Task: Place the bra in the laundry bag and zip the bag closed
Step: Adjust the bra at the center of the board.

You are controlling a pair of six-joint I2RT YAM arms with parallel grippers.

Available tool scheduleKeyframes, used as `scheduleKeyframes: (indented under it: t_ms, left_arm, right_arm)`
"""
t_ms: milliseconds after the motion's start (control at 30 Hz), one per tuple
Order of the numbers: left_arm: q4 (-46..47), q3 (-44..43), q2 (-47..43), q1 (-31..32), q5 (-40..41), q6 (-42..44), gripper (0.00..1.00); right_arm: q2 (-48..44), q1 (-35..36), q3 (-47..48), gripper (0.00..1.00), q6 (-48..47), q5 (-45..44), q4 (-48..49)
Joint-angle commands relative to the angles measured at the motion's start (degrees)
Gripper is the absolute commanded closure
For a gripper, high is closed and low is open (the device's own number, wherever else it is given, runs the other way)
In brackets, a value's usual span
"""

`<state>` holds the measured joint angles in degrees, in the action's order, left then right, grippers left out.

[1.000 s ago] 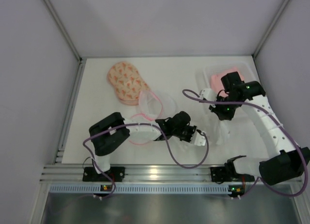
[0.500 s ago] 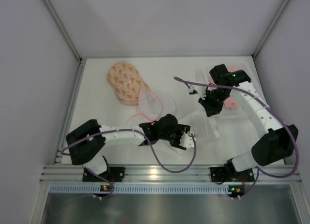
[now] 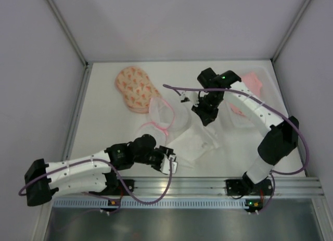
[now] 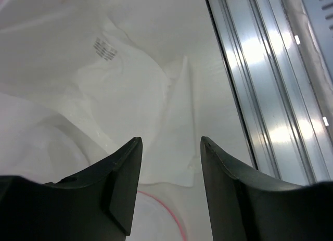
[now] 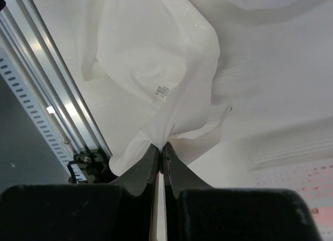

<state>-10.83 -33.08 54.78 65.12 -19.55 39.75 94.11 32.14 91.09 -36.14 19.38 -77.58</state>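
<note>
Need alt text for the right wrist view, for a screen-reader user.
The right gripper is shut on a pinched fold of thin white material with a small printed label, which bunches out crumpled ahead of the fingers above the white table. A metal rail runs diagonally down the left side.

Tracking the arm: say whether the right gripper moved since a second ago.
Yes: the right gripper, shut on the white sheet, moved left, away from the clear tray.

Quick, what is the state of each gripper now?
Left gripper: open, holding nothing.
Right gripper: closed on the white plastic sheet.
</note>
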Motion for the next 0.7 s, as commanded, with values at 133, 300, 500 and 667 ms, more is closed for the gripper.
scheduleKeyframes:
  t_ms: [133,300,500,667]
  left_arm:
    - [-7.6,3.5,-9.3,-0.2,3.3,-0.6,0.45]
    - [-7.8,4.8,-10.2,-0.2,3.5,0.0,0.45]
    - [-13.2,5.8,-10.5,-0.2,-0.6,6.8,0.41]
    - [-14.4,6.3,-9.5,-0.3,-0.8,11.1,0.33]
  right_arm:
    - [7.8,7.7,5.2,0.98,3.4,5.3,-8.1]
    - [13.5,11.0,8.3,0.79,4.3,11.2,-8.1]
    - [14.8,11.8,11.3,0.39,3.0,23.3,-8.1]
    - [11.2,9.8,12.0,0.23,1.6,27.3,-8.1]
